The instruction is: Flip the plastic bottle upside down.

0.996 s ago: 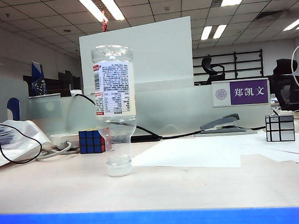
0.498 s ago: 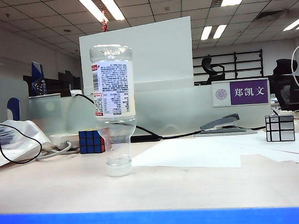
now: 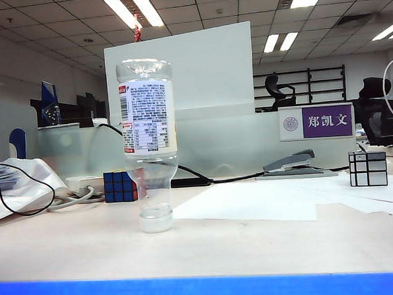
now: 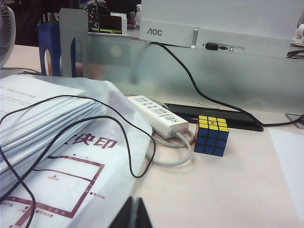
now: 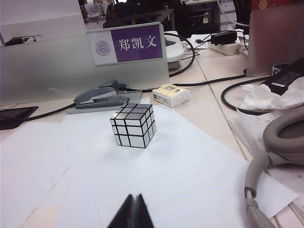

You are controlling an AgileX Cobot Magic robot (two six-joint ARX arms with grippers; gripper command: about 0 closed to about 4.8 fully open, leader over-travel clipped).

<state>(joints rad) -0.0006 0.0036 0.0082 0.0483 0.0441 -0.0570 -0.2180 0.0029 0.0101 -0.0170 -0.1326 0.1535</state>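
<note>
The plastic bottle (image 3: 148, 124) stands upside down on its whitish cap (image 3: 156, 221) on the desk, left of centre in the exterior view, its label inverted and its base on top. Nothing touches it, and neither wrist view shows it. No arm appears in the exterior view. In the left wrist view my left gripper (image 4: 134, 203) is shut and empty, its tips over the desk beside a bagged paper stack (image 4: 47, 128). My right gripper (image 5: 135, 198) is shut and empty above a white paper sheet (image 5: 180, 161).
A coloured cube (image 3: 120, 186) (image 4: 212, 136) and a power strip (image 4: 159, 115) lie behind the bottle to the left. A silver mirror cube (image 3: 368, 168) (image 5: 133, 125), a stapler (image 3: 295, 162) and a name plate (image 3: 316, 121) are to the right. Grey headphones (image 5: 266, 156) lie beside the right gripper.
The inverted bottle's upper end has drifted slightly to the left while its cap stayed in place. Neither gripper has moved.
</note>
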